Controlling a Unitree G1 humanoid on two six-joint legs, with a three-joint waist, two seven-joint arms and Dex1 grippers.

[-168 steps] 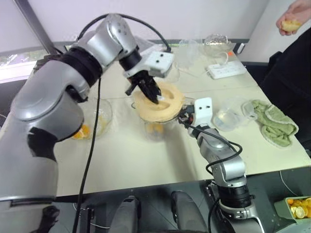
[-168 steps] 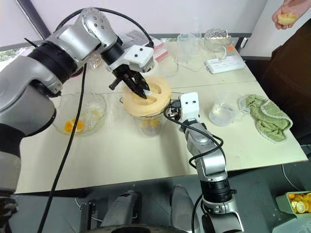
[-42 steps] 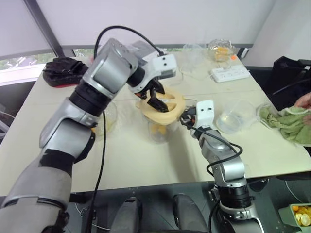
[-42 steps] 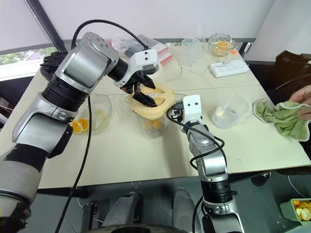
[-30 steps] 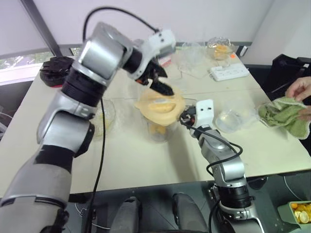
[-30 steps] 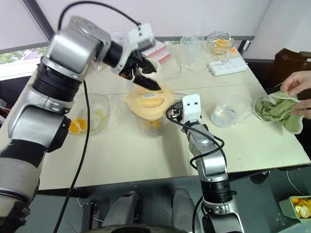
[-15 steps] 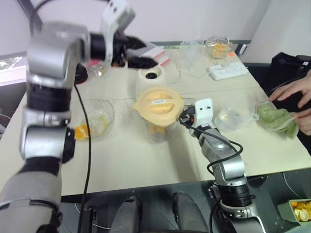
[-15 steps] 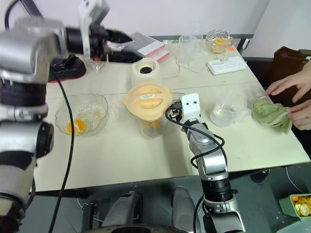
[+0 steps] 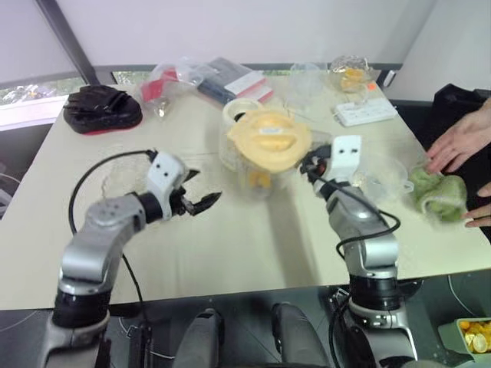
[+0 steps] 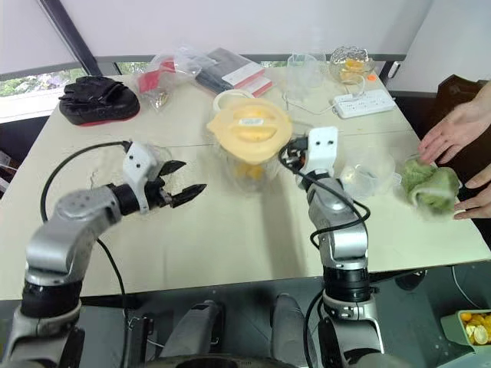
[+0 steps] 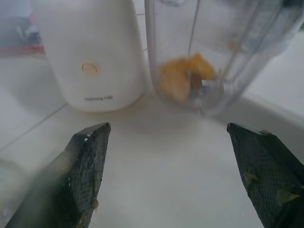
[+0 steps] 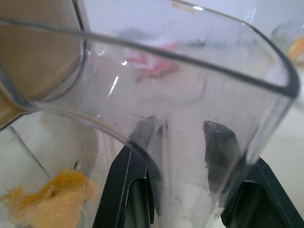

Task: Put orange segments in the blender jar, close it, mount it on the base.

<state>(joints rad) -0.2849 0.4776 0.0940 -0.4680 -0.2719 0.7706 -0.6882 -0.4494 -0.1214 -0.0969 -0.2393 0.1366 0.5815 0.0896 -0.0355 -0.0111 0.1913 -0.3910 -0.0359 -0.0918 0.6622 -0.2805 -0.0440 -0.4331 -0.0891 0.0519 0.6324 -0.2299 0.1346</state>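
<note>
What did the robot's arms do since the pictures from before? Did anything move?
The left gripper left the lid and dropped low to the table's left side, jaws open and empty. The right gripper kept its hold on the blender jar by the handle and lifted it a little. The lid stayed on the jar, orange segments inside.

Clear blender jar (image 10: pixel 247 165) with a cream-yellow lid (image 10: pixel 250 126), orange segments (image 11: pixel 183 78) glowing inside; cream-white base (image 11: pixel 88 52) behind; pale beige tabletop (image 10: pixel 230 238); green cloth (image 10: pixel 428 184); black glove (image 10: pixel 96 96).
</note>
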